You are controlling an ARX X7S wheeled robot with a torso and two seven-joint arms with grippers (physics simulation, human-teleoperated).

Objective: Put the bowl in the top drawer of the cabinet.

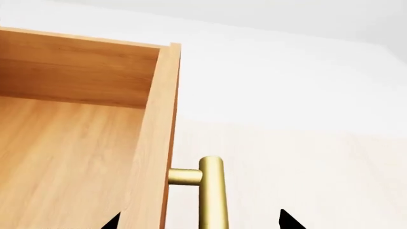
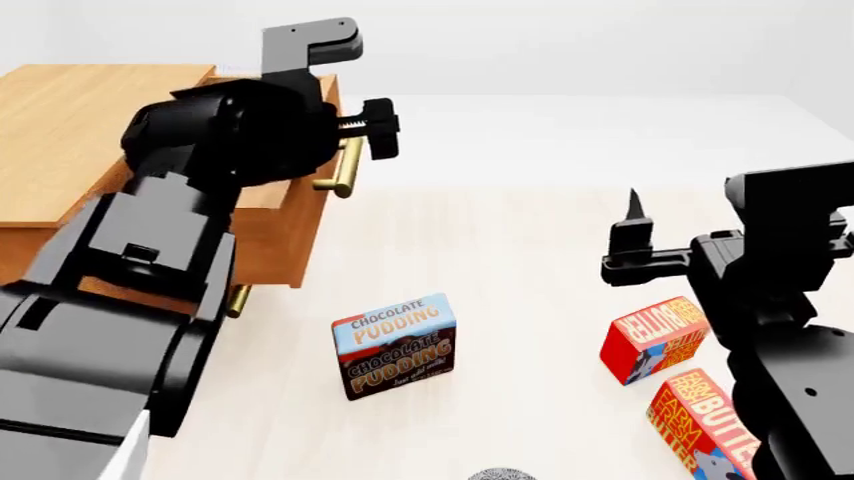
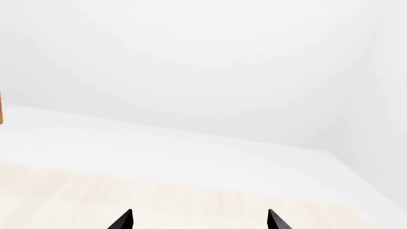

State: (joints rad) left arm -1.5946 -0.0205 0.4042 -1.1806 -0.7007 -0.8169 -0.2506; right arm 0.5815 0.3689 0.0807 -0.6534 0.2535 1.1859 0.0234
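Note:
The cabinet point(image 2: 80, 120) stands at the far left in the head view. Its top drawer point(image 1: 70, 152) is pulled out, and its bare wooden inside shows in the left wrist view. My left gripper point(image 1: 200, 222) is open, one fingertip inside the drawer front, the other outside the brass handle point(image 1: 213, 191). The head view shows this left gripper point(image 2: 363, 128) at the handle point(image 2: 344, 168). Only a speckled sliver of the bowl point(image 2: 501, 473) peeks in at the bottom edge. My right gripper point(image 2: 630, 235) hovers open and empty over the table; the right wrist view has the right gripper point(image 3: 199, 220) facing bare table and wall.
A chocolate pudding box point(image 2: 394, 345) stands mid-table. A red jello box point(image 2: 654, 338) and a butter box point(image 2: 701, 420) sit beneath my right arm. The lower drawer's handle point(image 2: 238, 300) shows under my left arm.

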